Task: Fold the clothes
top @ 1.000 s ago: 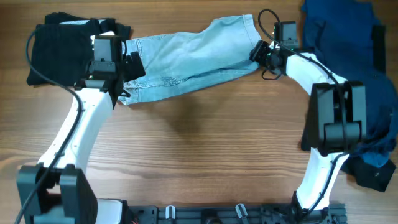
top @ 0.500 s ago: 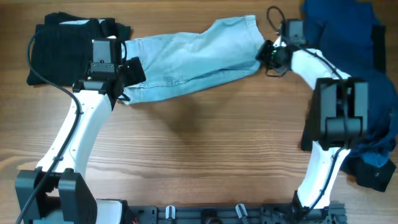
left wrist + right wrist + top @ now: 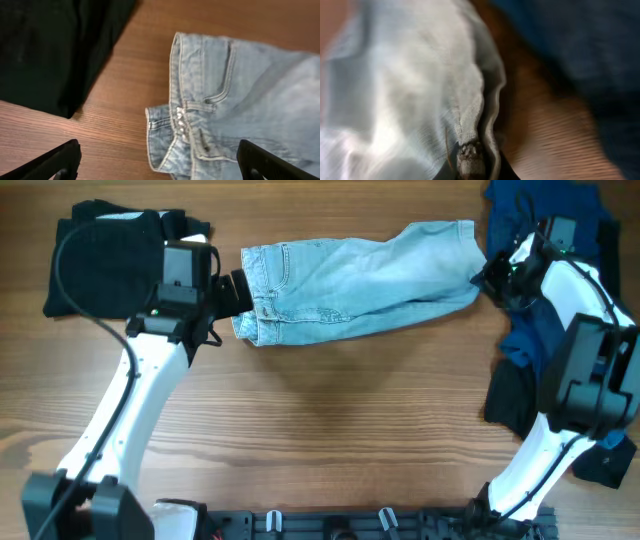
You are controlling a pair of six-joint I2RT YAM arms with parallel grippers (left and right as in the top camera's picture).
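Observation:
The pale blue denim shorts point(image 3: 360, 280) lie stretched across the far middle of the table, waistband to the left. My left gripper point(image 3: 232, 295) is open at the waistband end; in the left wrist view the waistband point(image 3: 187, 125) lies between and beyond its spread fingers point(image 3: 160, 170), not gripped. My right gripper point(image 3: 490, 277) is shut on the shorts' leg hem at the right end; the right wrist view shows bunched pale fabric point(image 3: 470, 130) pinched at its jaws point(image 3: 472, 167). A black garment point(image 3: 105, 255) lies folded at far left. Dark navy clothes point(image 3: 560, 240) are heaped at far right.
The navy heap runs down the right edge to a blue and black bundle point(image 3: 600, 445) near the right arm's base. Bare wood table point(image 3: 330, 420) fills the middle and front. The black garment also shows in the left wrist view point(image 3: 50, 45).
The right gripper has pulled the shorts to the right, to just short of the navy heap. The left gripper still sits open beside the waistband.

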